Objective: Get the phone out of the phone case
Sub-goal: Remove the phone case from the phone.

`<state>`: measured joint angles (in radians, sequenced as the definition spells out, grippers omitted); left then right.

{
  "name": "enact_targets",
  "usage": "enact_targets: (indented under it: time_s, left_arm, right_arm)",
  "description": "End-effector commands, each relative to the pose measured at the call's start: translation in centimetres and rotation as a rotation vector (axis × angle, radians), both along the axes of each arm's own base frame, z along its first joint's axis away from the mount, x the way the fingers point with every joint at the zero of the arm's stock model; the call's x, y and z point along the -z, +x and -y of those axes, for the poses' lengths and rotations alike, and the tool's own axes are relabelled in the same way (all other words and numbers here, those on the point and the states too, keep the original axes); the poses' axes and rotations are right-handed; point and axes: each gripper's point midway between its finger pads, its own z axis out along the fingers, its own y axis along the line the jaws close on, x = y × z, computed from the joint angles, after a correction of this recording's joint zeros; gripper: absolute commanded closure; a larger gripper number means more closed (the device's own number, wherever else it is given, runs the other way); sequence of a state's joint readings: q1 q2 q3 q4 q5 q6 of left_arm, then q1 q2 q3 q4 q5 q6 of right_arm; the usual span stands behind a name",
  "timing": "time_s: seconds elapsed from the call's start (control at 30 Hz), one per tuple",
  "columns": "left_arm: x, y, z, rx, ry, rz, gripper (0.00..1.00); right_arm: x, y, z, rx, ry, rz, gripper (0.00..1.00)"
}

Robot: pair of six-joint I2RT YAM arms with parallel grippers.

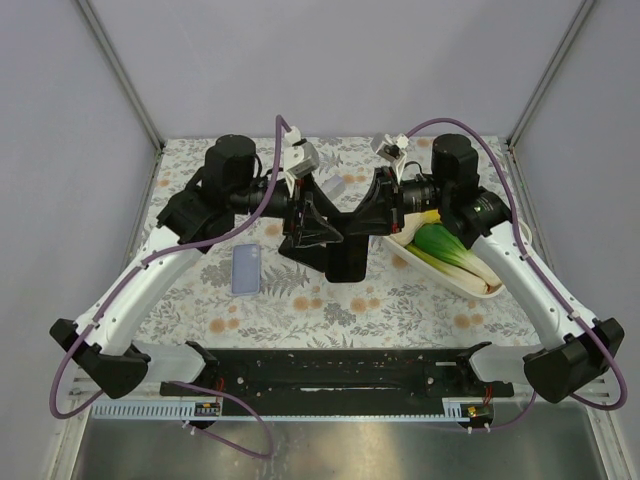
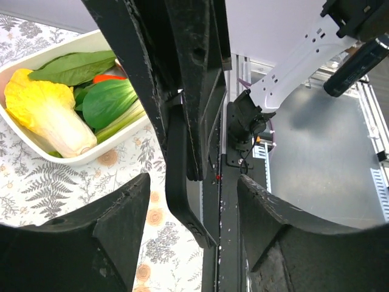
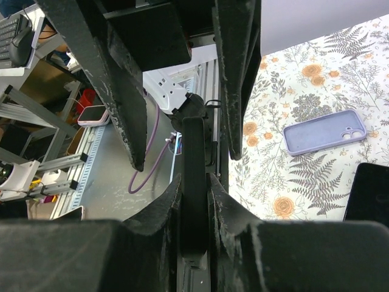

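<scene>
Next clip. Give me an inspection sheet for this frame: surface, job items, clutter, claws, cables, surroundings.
Surface: floral cloth, flat, no spills seen.
Job's things: black phone held edge-on in the air, still in its black case; lavender case lies flat on the cloth, apart from it.
Clutter: white tray of vegetables on the right.
Claws: right claw shut on the phone; left claw open, fingers either side of the phone.
Cables: purple cables loop along both arms, clear of the phone.
Surroundings: grey walls; black rail at the near edge.
</scene>
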<state>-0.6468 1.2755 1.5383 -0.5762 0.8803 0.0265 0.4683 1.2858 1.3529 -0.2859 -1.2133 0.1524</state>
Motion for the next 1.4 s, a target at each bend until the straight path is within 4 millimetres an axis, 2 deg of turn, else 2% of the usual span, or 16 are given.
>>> enact_targets:
  time_s: [0.0,0.1,0.17,0.27,0.37,0.47,0.63,0.8,0.87,1.13,1.37]
  left_arm:
    - [-2.2,0.3,0.6,-0.002,-0.068,-0.01,0.37]
    - [-0.9,-1.2,-0.1,0.098,-0.032,0.054,0.26]
    - [0.5,-2.6,-0.8,0.183,0.004,0.087,0.22]
    - [1.9,-3.3,-1.2,0.242,0.03,0.113,0.21]
    - [3.5,-3.4,-1.3,0.261,0.051,0.116,0.25]
    - [4.7,-3.3,-1.2,0.27,0.058,0.104,0.35]
    - [5.3,-3.4,-0.7,0.302,0.053,0.07,0.39]
    - [5.6,-3.3,-0.3,0.321,0.052,0.042,0.49]
    - [5.5,-3.4,-0.2,0.331,0.044,0.042,0.56]
    - [5.7,-4.2,-0.7,0.393,0.051,0.09,0.98]
    - [6.6,-6.9,-1.3,0.546,0.109,0.223,1.0]
  right_arm:
    - [-2.2,-1.0,0.6,-0.002,0.046,0.095,1.0]
    - [-2.3,-1.2,0.6,-0.018,0.047,0.088,1.0]
    - [-2.3,-1.2,0.6,-0.019,0.046,0.083,1.0]
    - [-2.2,-1.1,0.6,-0.021,0.045,0.08,1.0]
    - [-2.4,-1.0,0.5,-0.021,0.048,0.084,1.0]
    - [-2.4,-1.0,0.5,-0.025,0.048,0.078,1.0]
    - [-2.2,-0.9,0.4,-0.025,0.047,0.073,1.0]
    - [-2.0,-0.9,0.4,-0.026,0.043,0.068,1.0]
    - [-1.8,-0.8,0.3,-0.026,0.041,0.064,1.0]
    - [-1.7,-0.9,0.3,-0.034,0.042,0.062,1.0]
    - [-1.8,-1.0,0.2,-0.059,0.05,0.043,1.0]
